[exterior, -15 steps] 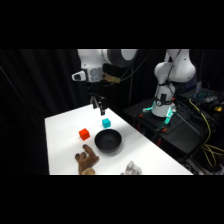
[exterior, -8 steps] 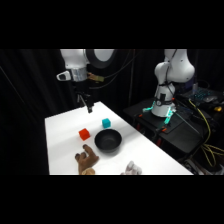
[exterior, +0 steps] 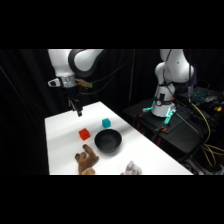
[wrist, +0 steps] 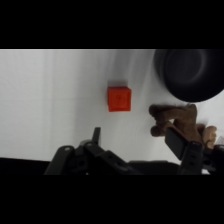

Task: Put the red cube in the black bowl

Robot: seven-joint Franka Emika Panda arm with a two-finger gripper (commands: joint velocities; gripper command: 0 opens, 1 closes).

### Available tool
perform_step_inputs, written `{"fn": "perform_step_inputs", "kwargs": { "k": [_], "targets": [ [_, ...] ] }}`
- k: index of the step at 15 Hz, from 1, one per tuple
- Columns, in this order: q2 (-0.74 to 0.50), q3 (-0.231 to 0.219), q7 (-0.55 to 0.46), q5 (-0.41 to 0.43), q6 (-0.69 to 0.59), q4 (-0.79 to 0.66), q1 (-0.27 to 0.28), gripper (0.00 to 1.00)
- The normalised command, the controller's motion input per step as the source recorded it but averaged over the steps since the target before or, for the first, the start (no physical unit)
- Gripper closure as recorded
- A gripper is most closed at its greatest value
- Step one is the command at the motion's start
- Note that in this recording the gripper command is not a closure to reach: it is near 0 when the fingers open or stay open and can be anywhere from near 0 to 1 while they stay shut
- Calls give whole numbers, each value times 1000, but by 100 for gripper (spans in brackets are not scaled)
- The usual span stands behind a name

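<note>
In the side view the arm's middle is cut off by the top of the scene, so the pincer [exterior: 77,111] and the base [exterior: 162,105] read as two separate white pieces. The pincer there is too small and dark to tell how its fingers stand. A pale object [exterior: 131,169] at the near edge of the tabletop [exterior: 60,132] is cropped and too blurred to name. In the wrist view the black bowl [wrist: 192,72] runs off the right edge, and the brown hand-shaped toy [wrist: 180,122] is partly hidden behind the pincer's black linkage [wrist: 100,157], which is itself cut by the bottom edge.
</note>
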Motion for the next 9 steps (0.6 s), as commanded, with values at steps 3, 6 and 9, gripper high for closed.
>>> {"fn": "perform_step_inputs", "kwargs": {
  "k": [3, 6, 9],
  "targets": [
    [158, 119, -225, 157, 101, 149, -134, 0],
    [134, 114, -228, 132, 166, 66, -108, 0],
    [180, 94, -242, 79, 228, 62, -112, 0]
  ]
}}
